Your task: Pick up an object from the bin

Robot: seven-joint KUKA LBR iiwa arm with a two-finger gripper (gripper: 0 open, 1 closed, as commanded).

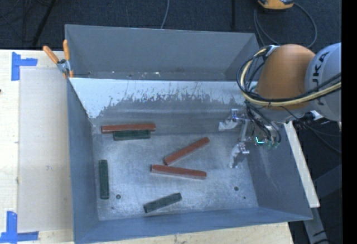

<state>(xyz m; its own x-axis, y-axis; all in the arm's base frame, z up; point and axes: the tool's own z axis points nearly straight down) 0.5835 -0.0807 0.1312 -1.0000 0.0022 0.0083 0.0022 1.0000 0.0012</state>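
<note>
- We are seeing the gripper (234,139) hanging low over the right side of the grey bin (167,64), close to its right wall, under the arm's orange cover (284,72).
- Its two metal fingers are standing apart, one toward the back of the bin and one toward the front, and we are seeing only bare bin floor between them, so it is gripping nothing.
- We are finding the tilted reddish-brown bar (186,151) nearest to it, lying flat near the middle of the floor, to the left of the gripper and not touching it.
- A second reddish-brown bar (178,171) is lying just below that one, almost level, with the two apart.
- In the upper left of the floor, a third reddish-brown bar (128,127) is lying with a dark green bar (131,135) right alongside it.
- An upright dark green bar (104,179) is lying by the left wall.
- A slanted dark green bar (162,202) is lying near the front wall.
</note>
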